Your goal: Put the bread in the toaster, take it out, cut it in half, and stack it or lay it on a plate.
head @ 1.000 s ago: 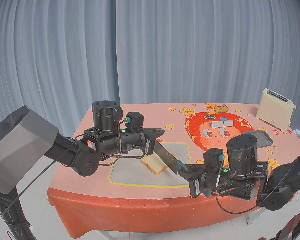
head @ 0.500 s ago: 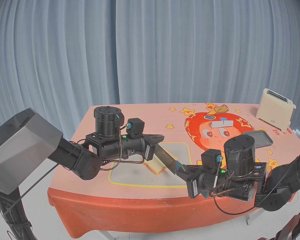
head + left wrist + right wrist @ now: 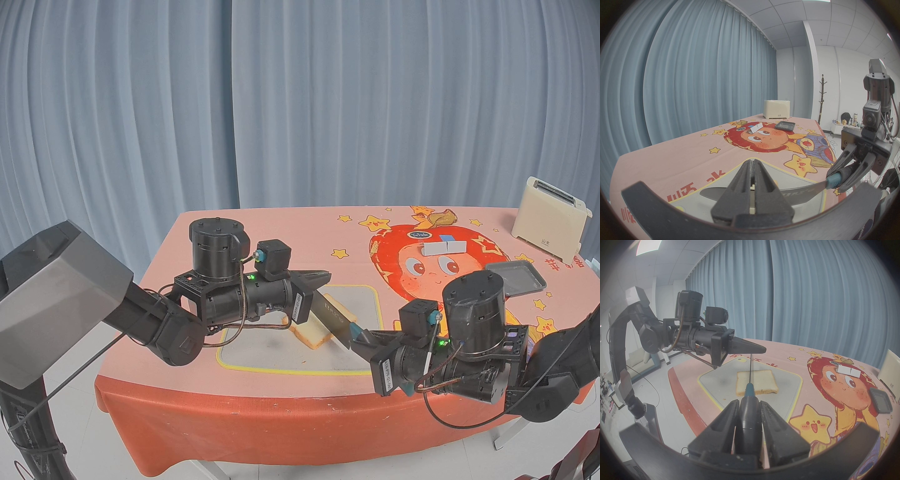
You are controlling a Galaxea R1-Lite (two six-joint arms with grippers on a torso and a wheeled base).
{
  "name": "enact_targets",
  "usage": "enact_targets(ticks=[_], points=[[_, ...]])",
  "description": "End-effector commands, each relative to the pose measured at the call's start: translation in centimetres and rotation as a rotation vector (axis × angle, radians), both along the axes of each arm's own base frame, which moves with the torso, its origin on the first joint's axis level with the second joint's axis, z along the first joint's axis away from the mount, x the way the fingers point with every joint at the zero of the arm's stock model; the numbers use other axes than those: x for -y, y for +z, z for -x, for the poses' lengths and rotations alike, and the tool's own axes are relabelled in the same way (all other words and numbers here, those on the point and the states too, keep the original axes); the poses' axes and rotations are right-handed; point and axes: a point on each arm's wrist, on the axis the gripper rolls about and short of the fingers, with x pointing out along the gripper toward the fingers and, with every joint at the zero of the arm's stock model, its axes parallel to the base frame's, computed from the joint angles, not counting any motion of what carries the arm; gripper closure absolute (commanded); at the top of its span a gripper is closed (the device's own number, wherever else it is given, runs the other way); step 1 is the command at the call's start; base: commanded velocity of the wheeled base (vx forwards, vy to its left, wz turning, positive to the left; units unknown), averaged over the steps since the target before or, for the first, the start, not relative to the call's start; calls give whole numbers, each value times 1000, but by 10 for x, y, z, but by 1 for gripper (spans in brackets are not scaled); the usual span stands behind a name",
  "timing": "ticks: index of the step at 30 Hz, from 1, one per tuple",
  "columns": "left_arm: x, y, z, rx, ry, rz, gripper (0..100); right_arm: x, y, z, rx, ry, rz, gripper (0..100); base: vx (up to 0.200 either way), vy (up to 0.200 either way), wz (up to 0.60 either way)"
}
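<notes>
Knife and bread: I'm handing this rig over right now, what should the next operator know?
Right gripper: shut on the knife by its handle.
Left gripper: shut, empty, over the blade's back near the far end.
Bread: flat on the cutting board, knife across its middle, no cut visible.
Toaster and tray: far right of the table.
Done: bread is out of the toaster.
Left: cut it in half, plate the halves.

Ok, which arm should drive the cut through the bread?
Right. The right gripper holds the knife by its handle, blade over the bread; the left gripper is only shut over the blade's back near the far end, not gripping it.
</notes>
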Motion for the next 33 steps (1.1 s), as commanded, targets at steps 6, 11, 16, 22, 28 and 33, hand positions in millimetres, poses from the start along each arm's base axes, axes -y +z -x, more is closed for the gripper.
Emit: enact_targets(ticks=[6,11,16,22,28,33], points=[[2,-22,-5,-27,3,-9,100,0,0,0,0,1,0,100,0,0,0],[2,-29,-7,-41,6,-18,100,0,2,0,7,-5,-3,100,0,0,0],[1,-31,-8,-48,8,-20,100,-1,4,-1,11,-6,-12,100,0,0,0],[1,-41,-7,-45,8,-17,100,-1,5,-1,15,-11,-18,100,0,0,0],[2,-37,-9,-37,9,-7,100,-1,5,-1,13,-11,-18,100,0,0,0],[2,-37,-9,-35,10,-8,100,-1,3,-1,8,-15,-9,100,0,0,0]])
